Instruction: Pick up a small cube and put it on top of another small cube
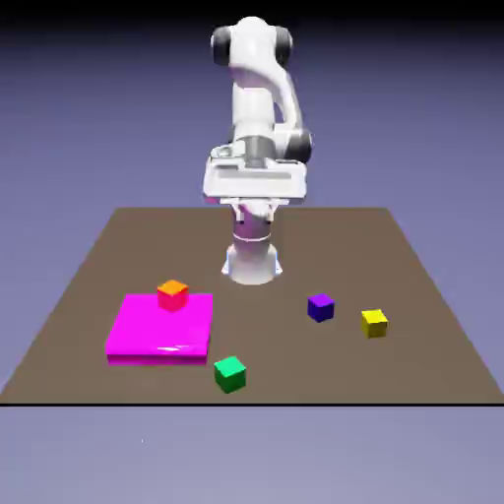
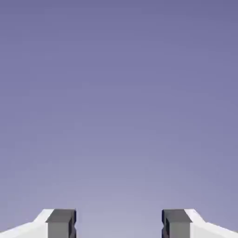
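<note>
The flat magenta square slab [image 1: 157,328] is taken as the landmark; it lies on the brown table [image 1: 433,325] toward the exterior view's left. The small cube with an orange top and red sides [image 1: 172,294] is seated on the slab, at its far edge and slightly right of the slab's middle. A small green cube [image 1: 229,374] is placed on the table just off the slab's near right corner, apart from it. The white robot arm [image 1: 254,148] is seen beyond the slab and to its right, raised above the table at the far side. The small dark purple cube [image 1: 320,307] is found on the table well to the right of the slab, untouched. A small yellow cube [image 1: 374,322] is set still farther right of the slab, near the purple cube but apart from it.

In the hand view, the gripper [image 2: 119,223] is shown released: its grey fingertips [image 2: 61,223] are spread wide, with only plain backdrop between them.
</note>
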{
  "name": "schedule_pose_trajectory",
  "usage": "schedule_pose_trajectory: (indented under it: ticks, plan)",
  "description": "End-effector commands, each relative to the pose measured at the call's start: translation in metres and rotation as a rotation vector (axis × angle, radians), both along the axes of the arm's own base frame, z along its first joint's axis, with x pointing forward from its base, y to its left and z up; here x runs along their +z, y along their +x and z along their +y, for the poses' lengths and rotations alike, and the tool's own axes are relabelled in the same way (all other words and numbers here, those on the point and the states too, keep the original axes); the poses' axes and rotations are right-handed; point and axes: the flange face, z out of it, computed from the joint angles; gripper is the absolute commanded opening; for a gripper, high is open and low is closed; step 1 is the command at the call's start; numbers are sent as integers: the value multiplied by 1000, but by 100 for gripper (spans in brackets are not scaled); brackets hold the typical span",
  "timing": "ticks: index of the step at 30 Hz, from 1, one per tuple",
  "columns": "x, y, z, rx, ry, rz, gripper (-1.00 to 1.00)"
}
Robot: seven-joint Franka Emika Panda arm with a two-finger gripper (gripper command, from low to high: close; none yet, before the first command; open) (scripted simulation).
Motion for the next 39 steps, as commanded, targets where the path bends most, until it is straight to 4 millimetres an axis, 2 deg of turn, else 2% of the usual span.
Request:
schedule_pose_trajectory:
  ticks: [1, 5, 10, 16, 22, 28, 31, 34, 35, 36, 39]
  plan:
    - [-16, 4, -3, -25, 26, 69, 0]
    - [-81, 13, -12, -121, 133, 344, 0]
    - [-159, 6, -14, -238, 281, 682, 0]
    - [-243, -20, -5, -372, 482, 1075, 0]
    - [-308, -56, 17, -496, 716, 1447, 0]
    - [-355, -92, 47, -608, 990, 1787, 0]
    - [-366, -100, 56, -636, 1075, 1874, 0]
    - [-395, -124, 99, -636, 1075, 1874, 0]
    - [-395, -124, 99, -636, 1075, 1874, -100]
    - [-395, -124, 99, -636, 1075, 1874, -100]
    - [-366, -100, 55, -631, 1072, 1874, -100]
